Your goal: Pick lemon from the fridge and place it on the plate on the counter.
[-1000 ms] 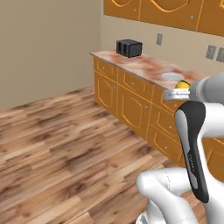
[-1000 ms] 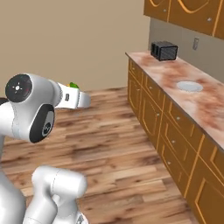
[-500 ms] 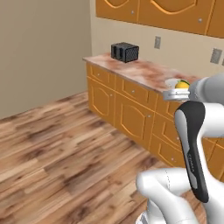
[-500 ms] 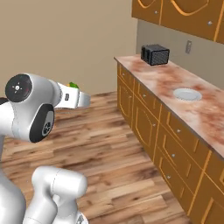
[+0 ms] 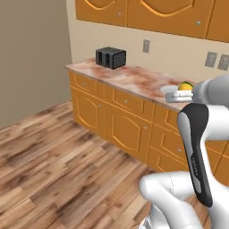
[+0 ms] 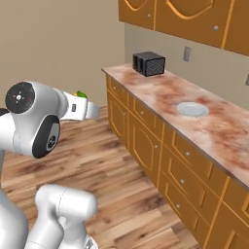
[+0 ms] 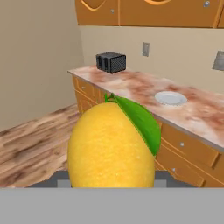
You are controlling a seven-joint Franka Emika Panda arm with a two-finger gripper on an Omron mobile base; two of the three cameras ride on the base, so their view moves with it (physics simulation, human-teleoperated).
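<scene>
Lemon: I see the lemon [image 7: 111, 144] close up in the hand view, yellow with a green leaf [image 7: 140, 120] on its upper right side. It sits low and centre, right at the fingers. In the left base view a bit of yellow and green [image 5: 185, 86] peeks out at the end of the arm. In the right base view only a green tip [image 6: 80, 94] shows past the wrist.

Claw: I read the gripper [image 7: 111, 181] as closed on the lemon. The fruit fills the space where the fingertips rise, and it hangs in the air well off the counter. The tips themselves are hidden behind it.

Plate: I see the plate [image 6: 192, 109] lying flat on the counter [image 6: 160, 95], round and pale. It is well apart from the lemon. In the hand view it [image 7: 170, 97] lies up and right of the fruit.

Counter: Marbled reddish top running along the wall, over orange cabinets [image 6: 146, 141] with small knobs.

Toaster: A dark boxy toaster [image 6: 149, 63] stands at the far end of the counter, near the corner, well apart from the plate.

Wall: Grey outlets [image 5: 146, 45] sit above the counter, under the upper cabinets [image 5: 147, 15].

Floor: Wood planks [image 5: 49, 165] in front of the cabinets.

Arm: I see the arm [image 5: 201, 147] at the lower right of the left base view.
</scene>
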